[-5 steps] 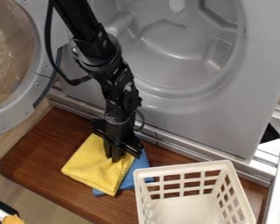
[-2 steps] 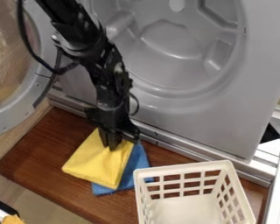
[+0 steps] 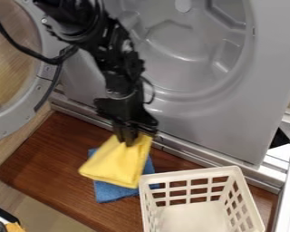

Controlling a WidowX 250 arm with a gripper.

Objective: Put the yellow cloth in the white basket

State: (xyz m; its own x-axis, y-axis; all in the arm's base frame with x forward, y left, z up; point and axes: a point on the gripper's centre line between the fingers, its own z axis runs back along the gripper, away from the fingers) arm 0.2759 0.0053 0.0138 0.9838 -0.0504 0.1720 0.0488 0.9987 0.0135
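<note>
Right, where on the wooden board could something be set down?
Widest is the left part of the wooden board, between the open door and the blue cloth; a smaller patch lies in front of that cloth, left of the basket. Mid-board is crowded: the jaws hold the yellow cloth over the blue one, near the basket.

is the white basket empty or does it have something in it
Empty: through the open top of the white basket, its bare floor and slotted walls show, with nothing lying on the visible part.
</note>
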